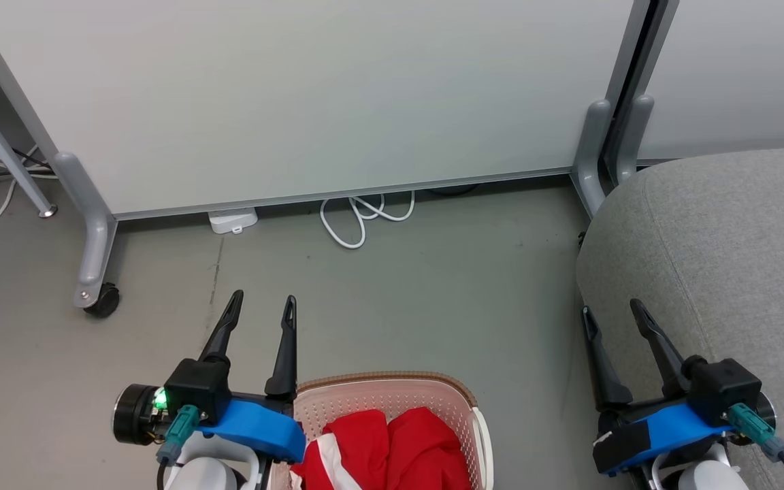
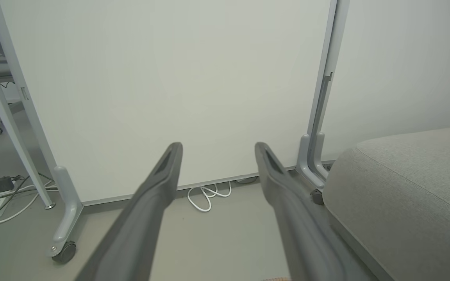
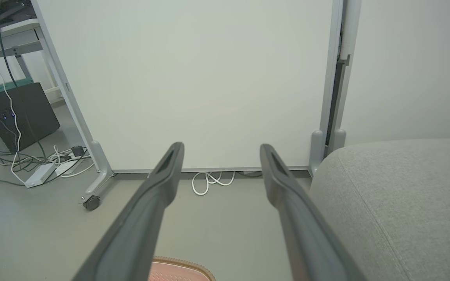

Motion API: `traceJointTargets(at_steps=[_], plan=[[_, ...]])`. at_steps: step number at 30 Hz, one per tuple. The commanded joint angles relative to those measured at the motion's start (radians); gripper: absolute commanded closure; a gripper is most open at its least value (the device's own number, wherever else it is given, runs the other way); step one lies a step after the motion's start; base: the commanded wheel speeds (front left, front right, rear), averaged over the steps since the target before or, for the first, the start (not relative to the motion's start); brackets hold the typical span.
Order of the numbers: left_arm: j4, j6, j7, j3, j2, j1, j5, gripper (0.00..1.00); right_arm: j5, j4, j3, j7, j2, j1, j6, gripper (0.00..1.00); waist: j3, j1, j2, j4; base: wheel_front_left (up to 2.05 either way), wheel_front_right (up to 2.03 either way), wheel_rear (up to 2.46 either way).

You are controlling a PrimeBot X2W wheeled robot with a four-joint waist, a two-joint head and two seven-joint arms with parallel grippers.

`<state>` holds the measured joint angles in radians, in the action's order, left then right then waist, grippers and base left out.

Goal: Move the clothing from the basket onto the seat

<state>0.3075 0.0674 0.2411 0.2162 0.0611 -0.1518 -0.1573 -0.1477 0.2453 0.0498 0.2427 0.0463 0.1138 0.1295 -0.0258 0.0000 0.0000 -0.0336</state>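
The soft bright red clothing with white trim (image 1: pixel 392 446) is all bunched up inside the pink perforated plastic basket with the brown woven-look rim (image 1: pixel 378 376), down on the grey floor (image 1: pixel 433 286). Can't really tell how many pieces are in that heap. The big light grey upholstered seat (image 1: pixel 725 258) stands off to the right of the basket with a strip of floor between them, and nothing red lies on the part that shows. So the job looks basically not started: everything has yet to be lifted out and carried over. The left end effector (image 1: pixel 263 297) hangs just left of the basket, fingers spread wide, holding nothing. The right end effector (image 1: pixel 610 306) is right of the basket, by the seat's edge, also wide and empty. Beyond the basket there's a pale rolling partition panel (image 1: pixel 310 102) with a white cable (image 1: pixel 365 218) looped at its foot.
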Motion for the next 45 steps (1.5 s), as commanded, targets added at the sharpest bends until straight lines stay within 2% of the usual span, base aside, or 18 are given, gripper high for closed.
traceJointTargets(at_steps=[1,11,39,45], plan=[[0.002,0.002,0.009,0.000,0.001,-0.017,0.013,0.00,0.016,0.001,-0.001,0.007,0.006,0.009,0.002,0.00,0.000,0.0000,0.0000,0.000,0.00,0.00,0.00],[0.041,0.012,0.026,-0.013,-0.008,-0.022,0.066,0.00,0.079,0.029,-0.022,0.025,0.007,0.012,0.001,0.00,0.000,0.0000,0.0000,-0.005,0.00,0.00,0.00],[0.084,0.005,0.026,-0.007,-0.011,-0.026,0.036,0.00,0.025,0.074,-0.055,0.024,0.006,0.015,0.001,0.00,0.010,0.0000,0.0000,-0.005,0.00,0.00,0.00],[0.106,0.018,0.026,0.007,-0.011,-0.047,0.053,0.00,0.024,0.072,-0.052,0.024,0.006,0.021,0.001,0.00,-0.009,0.0000,0.0000,-0.002,0.00,0.00,0.00]])
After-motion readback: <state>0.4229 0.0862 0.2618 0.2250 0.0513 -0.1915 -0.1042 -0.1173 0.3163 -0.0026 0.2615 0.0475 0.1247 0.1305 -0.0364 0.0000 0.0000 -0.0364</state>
